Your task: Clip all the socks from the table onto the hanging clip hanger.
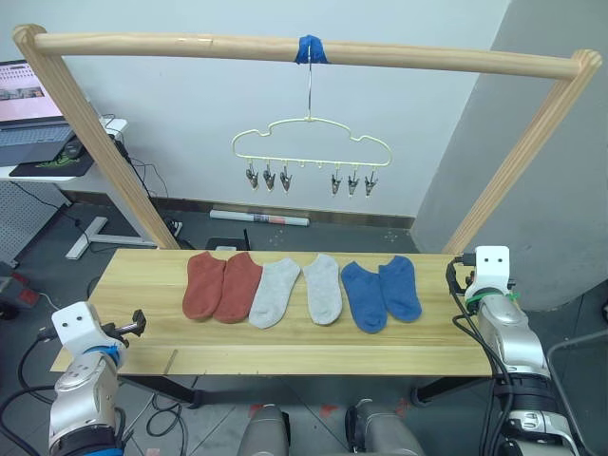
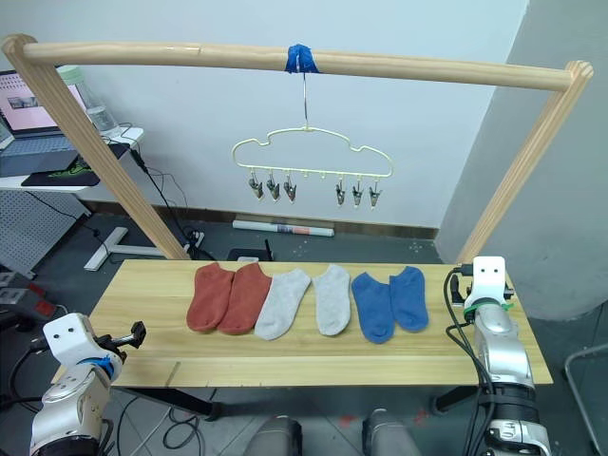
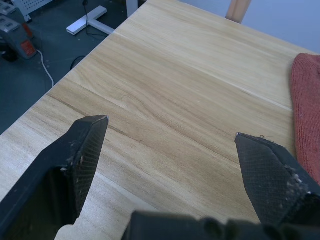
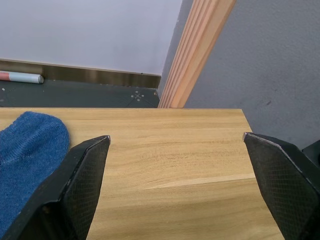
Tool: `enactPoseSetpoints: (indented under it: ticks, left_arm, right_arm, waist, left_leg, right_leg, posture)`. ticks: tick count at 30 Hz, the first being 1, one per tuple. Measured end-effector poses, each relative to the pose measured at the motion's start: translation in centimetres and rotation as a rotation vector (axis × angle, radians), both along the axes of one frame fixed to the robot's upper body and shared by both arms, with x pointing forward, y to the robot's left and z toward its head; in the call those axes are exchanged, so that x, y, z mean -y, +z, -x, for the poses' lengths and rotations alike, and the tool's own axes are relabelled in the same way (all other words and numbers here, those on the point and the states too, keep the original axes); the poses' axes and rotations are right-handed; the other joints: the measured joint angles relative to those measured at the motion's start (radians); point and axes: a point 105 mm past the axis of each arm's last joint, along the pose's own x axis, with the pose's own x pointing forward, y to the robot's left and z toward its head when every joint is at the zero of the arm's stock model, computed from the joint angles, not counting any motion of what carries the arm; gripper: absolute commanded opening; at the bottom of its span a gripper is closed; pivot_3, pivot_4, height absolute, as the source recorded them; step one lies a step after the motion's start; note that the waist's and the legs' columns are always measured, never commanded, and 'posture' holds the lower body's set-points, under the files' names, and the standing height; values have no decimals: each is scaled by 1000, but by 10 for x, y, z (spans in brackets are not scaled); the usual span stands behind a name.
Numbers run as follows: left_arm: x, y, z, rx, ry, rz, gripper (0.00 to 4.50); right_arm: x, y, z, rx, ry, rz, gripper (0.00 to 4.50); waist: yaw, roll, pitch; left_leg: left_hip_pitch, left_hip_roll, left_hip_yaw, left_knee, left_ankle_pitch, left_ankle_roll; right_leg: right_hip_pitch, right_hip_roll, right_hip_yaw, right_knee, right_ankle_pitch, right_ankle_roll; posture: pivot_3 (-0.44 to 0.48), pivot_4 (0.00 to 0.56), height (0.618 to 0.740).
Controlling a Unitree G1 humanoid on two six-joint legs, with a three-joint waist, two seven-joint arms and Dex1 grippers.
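Observation:
Socks lie in a row across the middle of the table: two rust-red, two light grey and two blue. Above and behind them the cream clip hanger hangs by its hook, and its several metal clips hold nothing. My left gripper is open over bare wood at the table's left end, with a rust-red sock to its side. My right gripper is open over the table's right end, beside a blue sock.
A thick wooden pole frame spans the table, and its slanted legs stand at the far corners. Blue tape holds the hook to the pole. A desk with a laptop stands far left, with cables on the floor.

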Motion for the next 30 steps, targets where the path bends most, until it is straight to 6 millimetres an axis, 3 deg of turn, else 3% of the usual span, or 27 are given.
enactPoseSetpoints:
  ticks: [8, 10, 12, 18, 23, 25, 27, 30]
  left_arm:
    - [1, 11, 4, 26, -25, -46, 4500]
    - [3, 16, 3, 42, -40, -51, 4500]
    - [15, 32, -2, 98, -121, -56, 4500]
    - [86, 97, -28, 300, -483, -36, 4500]
    - [102, 123, -33, 343, -576, -48, 4500]
    - [108, 133, -39, 366, -601, -42, 4500]
    - [116, 147, -47, 385, -638, -60, 4500]
    - [133, 181, -69, 475, -689, -99, 4500]
  right_arm:
    - [3, 2, 0, -8, 18, 26, 4462]
    - [1, 2, 0, -9, 39, 33, 4462]
    - [-8, 11, -2, 5, 129, 65, 4462]
    - [-64, 41, -7, 77, 453, 38, 4462]
    - [-90, 57, 1, 112, 621, 26, 4462]
    - [-99, 63, 4, 130, 670, 4, 4462]
    - [-113, 76, 9, 172, 744, -38, 4462]
    - [-155, 111, 26, 262, 962, -172, 4462]
  waist:
    - [1, 0, 6]
    - [1, 0, 8]
    - [1, 0, 28]
    - [1, 4, 77]
    - [1, 4, 112]
    - [1, 3, 117]
    - [0, 3, 132]
    - [0, 2, 149]
  left_leg:
    - [0, 0, 0, 0, 0, 0]
    - [0, 0, 0, 0, 0, 0]
    - [0, 1, -1, 0, 0, 0]
    - [-2, 0, 0, 0, 0, 0]
    - [-6, 0, -1, -3, -1, 0]
    - [-18, 0, -3, -3, -1, 0]
    - [-19, 0, -5, -2, -1, 0]
    - [-20, 0, -6, -2, -1, 0]
  right_leg:
    - [0, 0, 0, 0, 0, 0]
    - [0, 0, 0, 0, 0, 0]
    - [-1, -3, 1, -1, 0, -1]
    - [-2, -5, 1, 0, -1, 0]
    - [-6, -2, 1, 0, -5, 2]
    - [-18, -1, 0, 1, -3, 7]
    - [-18, 0, -1, 2, -2, 7]
    - [-18, 0, -2, 2, -2, 7]
  posture:
    - [103, 154, 740]
    - [108, 194, 740]
    - [103, 214, 740]
    - [86, 285, 740]
    - [75, 307, 740]
    - [59, 325, 740]
    - [49, 328, 740]
    - [37, 331, 740]
